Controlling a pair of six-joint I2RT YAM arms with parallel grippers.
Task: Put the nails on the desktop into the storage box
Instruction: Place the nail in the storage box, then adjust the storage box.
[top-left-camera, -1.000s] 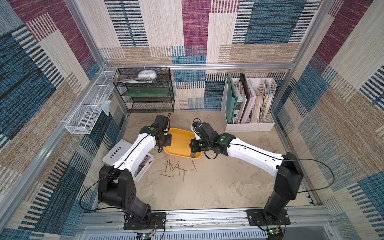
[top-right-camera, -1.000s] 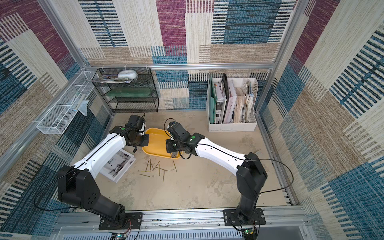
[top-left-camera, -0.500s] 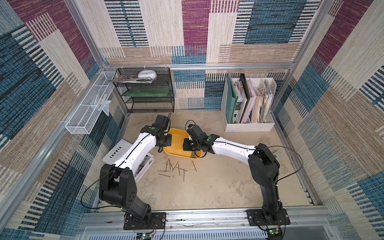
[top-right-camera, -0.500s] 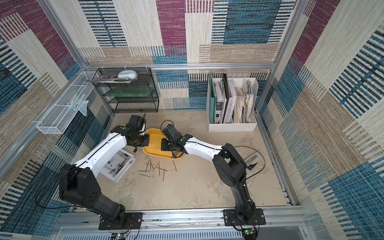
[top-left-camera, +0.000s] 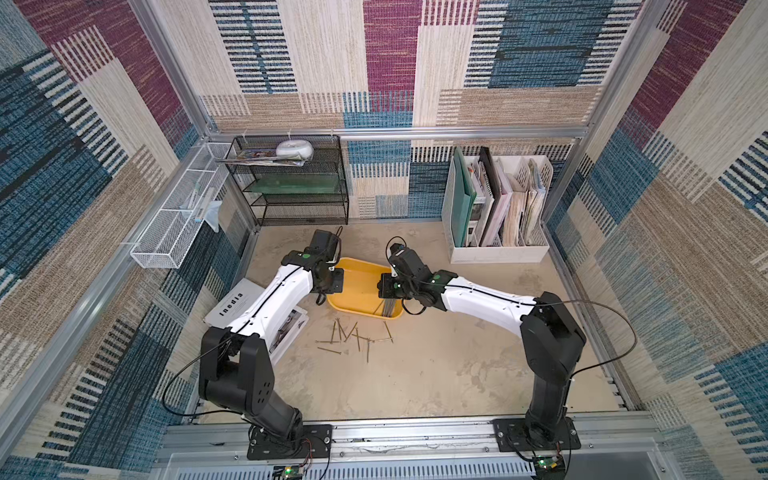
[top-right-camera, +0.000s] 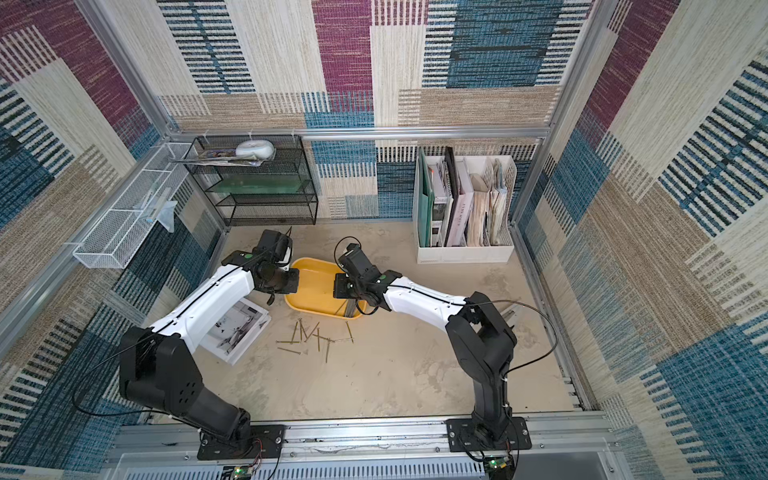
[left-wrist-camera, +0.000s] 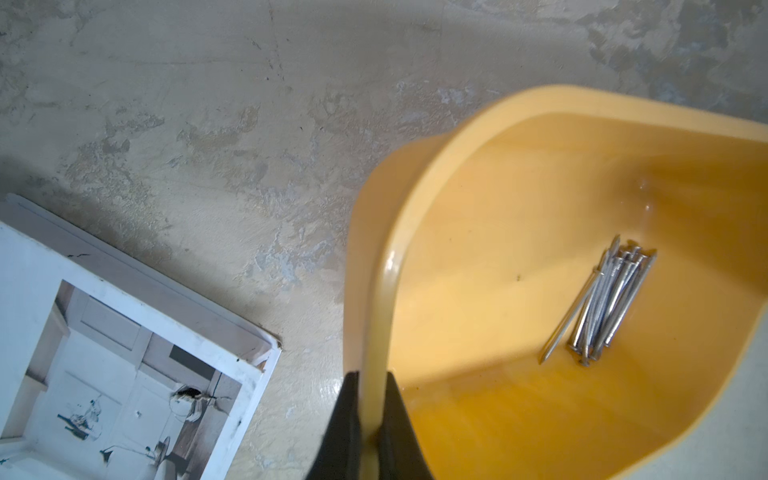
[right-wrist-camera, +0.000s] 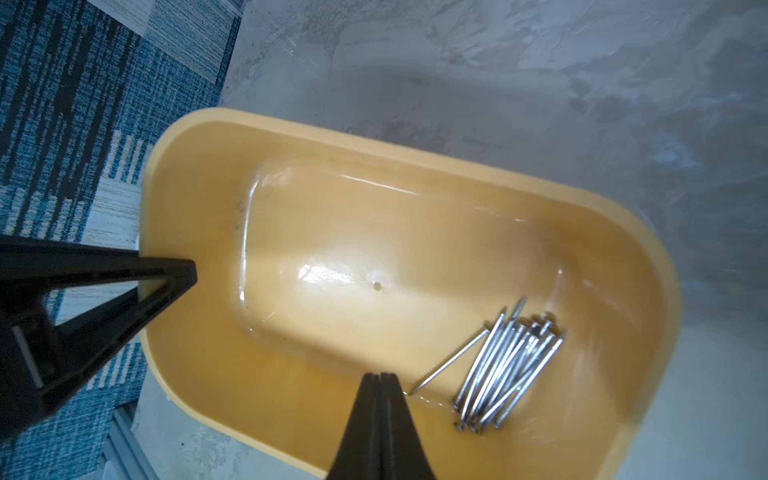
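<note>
The work surface is the desktop (top-left-camera: 415, 374), a mottled beige slab enclosed by patterned woven walls (top-left-camera: 390, 62). The storage box (top-left-camera: 357, 286), a yellow-orange tub, sits near the middle of it. All positions below are referenced to this box.

- The left gripper (left-wrist-camera: 371, 378) is clamped on the rim at one short end of the box, with one finger inside the wall and one outside.
- The right gripper (right-wrist-camera: 380, 376) has its fingers nearly together with nothing visible between them. It hangs over the box interior toward the opposite end, just beside the bundle described next.
- A tight bundle of nails (right-wrist-camera: 507, 370) lies inside the box in a corner, with one nail angled away from the rest.
- Roughly a dozen loose nails (top-left-camera: 353, 334) lie on the desktop just outside the box's long wall on the arm-base side, and several cross one another.
- A white booklet (top-left-camera: 257, 307) lies flat beyond the clamped end, apart from the box.
- A black mesh shelf (top-left-camera: 291, 187) and a white file organiser (top-left-camera: 498, 208) stand behind the box, well apart from it.
</note>
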